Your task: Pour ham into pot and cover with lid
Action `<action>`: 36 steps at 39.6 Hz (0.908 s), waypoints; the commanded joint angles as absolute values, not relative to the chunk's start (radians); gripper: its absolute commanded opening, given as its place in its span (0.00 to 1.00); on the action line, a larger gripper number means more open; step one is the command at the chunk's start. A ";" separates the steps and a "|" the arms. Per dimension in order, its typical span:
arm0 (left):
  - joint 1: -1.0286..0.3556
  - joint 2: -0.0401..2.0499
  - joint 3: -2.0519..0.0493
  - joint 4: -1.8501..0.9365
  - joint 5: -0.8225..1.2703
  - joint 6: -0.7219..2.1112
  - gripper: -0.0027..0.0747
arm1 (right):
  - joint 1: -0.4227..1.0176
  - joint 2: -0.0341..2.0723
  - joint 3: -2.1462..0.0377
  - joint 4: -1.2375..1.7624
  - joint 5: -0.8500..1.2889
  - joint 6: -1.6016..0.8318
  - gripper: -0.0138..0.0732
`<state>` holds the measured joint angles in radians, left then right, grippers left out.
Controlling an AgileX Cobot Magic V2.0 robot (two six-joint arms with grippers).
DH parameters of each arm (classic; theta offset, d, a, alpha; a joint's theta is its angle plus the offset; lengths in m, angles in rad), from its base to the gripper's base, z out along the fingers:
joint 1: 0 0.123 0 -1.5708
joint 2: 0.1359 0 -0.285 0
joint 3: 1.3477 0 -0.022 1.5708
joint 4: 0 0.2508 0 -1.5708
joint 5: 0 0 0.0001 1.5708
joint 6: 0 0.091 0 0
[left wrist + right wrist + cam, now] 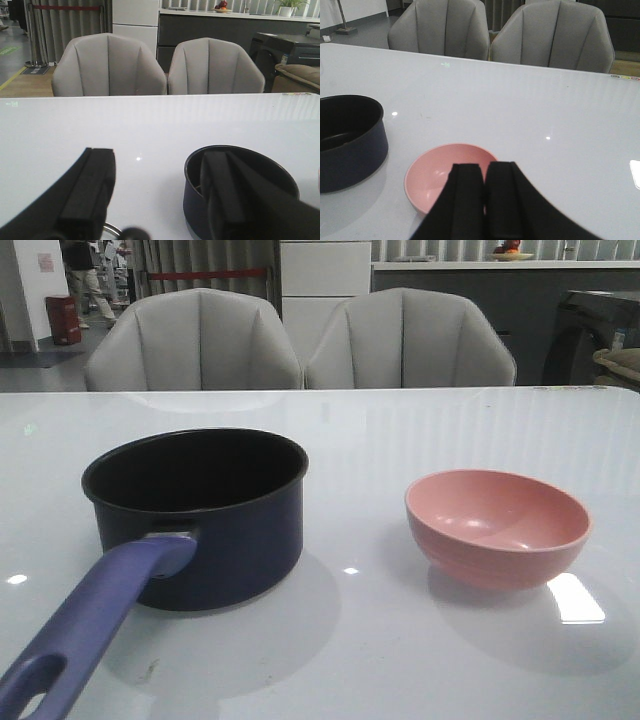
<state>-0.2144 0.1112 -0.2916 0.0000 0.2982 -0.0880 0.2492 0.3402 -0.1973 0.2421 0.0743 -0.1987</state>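
Pot point(240, 190) just behind left tool point(155, 200)

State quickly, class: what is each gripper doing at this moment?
Left gripper: open, fingers wide apart, holding nothing.
Right gripper: closed, fingers together, holding nothing, short of the pink bowl.

The pot point(200, 515) stands left on the white counter point(350, 650), handle point(90, 625) pointing near-left. The pink bowl point(497, 527) stands right, well apart.
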 commanded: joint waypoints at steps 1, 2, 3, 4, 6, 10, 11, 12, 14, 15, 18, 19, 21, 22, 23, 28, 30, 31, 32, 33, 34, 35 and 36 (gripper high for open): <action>-0.220 0.121 -0.319 0.000 0.219 -0.087 0.59 | 0.249 0.344 -0.225 0.246 -0.010 -0.208 0.32; -0.220 0.121 -0.319 -0.013 0.230 -0.087 0.59 | 0.249 0.344 -0.225 0.246 -0.010 -0.208 0.32; -0.220 0.121 -0.319 -0.017 0.235 -0.087 0.59 | 0.249 0.344 -0.225 0.246 -0.010 -0.208 0.32; -0.220 0.121 -0.319 -0.017 0.238 -0.087 0.59 | 0.249 0.344 -0.225 0.246 -0.010 -0.208 0.32; -0.220 0.126 -0.319 -0.017 0.238 -0.087 0.59 | 0.249 0.344 -0.225 0.246 -0.010 -0.208 0.32; -0.218 0.143 -0.330 0.000 0.246 -0.087 0.65 | 0.249 0.344 -0.225 0.246 -0.010 -0.208 0.32; -0.218 0.149 -0.337 0.000 0.252 -0.087 0.68 | 0.249 0.344 -0.225 0.246 -0.010 -0.208 0.32; -0.218 0.157 -0.345 0.008 0.257 -0.087 0.71 | 0.249 0.344 -0.225 0.246 -0.010 -0.208 0.32; -0.218 0.173 -0.364 0.008 0.267 -0.087 0.78 | 0.249 0.344 -0.225 0.246 -0.010 -0.208 0.32; -0.218 0.181 -0.372 0.008 0.272 -0.087 0.81 | 0.249 0.344 -0.225 0.246 -0.010 -0.208 0.32; -0.218 0.218 -0.406 0.000 0.307 -0.102 0.90 | 0.249 0.344 -0.225 0.246 -0.010 -0.208 0.32; -0.218 0.233 -0.418 0.000 0.324 -0.112 0.92 | 0.249 0.344 -0.225 0.246 -0.010 -0.208 0.32; -0.218 0.263 -0.439 0.000 0.359 -0.146 0.93 | 0.249 0.344 -0.225 0.246 -0.010 -0.208 0.32; -0.218 0.281 -0.450 0.000 0.379 -0.172 0.93 | 0.249 0.344 -0.225 0.246 -0.010 -0.208 0.32; -0.218 0.300 -0.462 0.005 0.399 -0.187 0.93 | 0.249 0.344 -0.225 0.246 -0.010 -0.208 0.32; -0.207 0.395 -0.510 0.053 0.483 -0.292 0.93 | 0.249 0.344 -0.225 0.246 -0.010 -0.208 0.32; -0.197 0.435 -0.531 0.077 0.518 -0.319 0.93 | 0.249 0.344 -0.225 0.246 -0.010 -0.208 0.32; -0.189 0.460 -0.544 0.085 0.537 -0.327 0.93 | 0.249 0.344 -0.225 0.246 -0.010 -0.208 0.32; -0.184 0.479 -0.554 0.092 0.553 -0.336 0.93 | 0.249 0.344 -0.225 0.246 -0.010 -0.208 0.32; -0.175 0.504 -0.568 0.092 0.573 -0.338 0.93 | 0.249 0.344 -0.225 0.246 -0.010 -0.208 0.32; -0.165 0.532 -0.582 0.092 0.592 -0.338 0.93 | 0.249 0.344 -0.225 0.246 -0.010 -0.208 0.32; -0.158 0.552 -0.592 0.092 0.608 -0.338 0.93 | 0.249 0.344 -0.225 0.246 -0.010 -0.208 0.32; -0.148 0.580 -0.607 0.092 0.629 -0.338 0.93 | 0.249 0.344 -0.225 0.246 -0.010 -0.208 0.32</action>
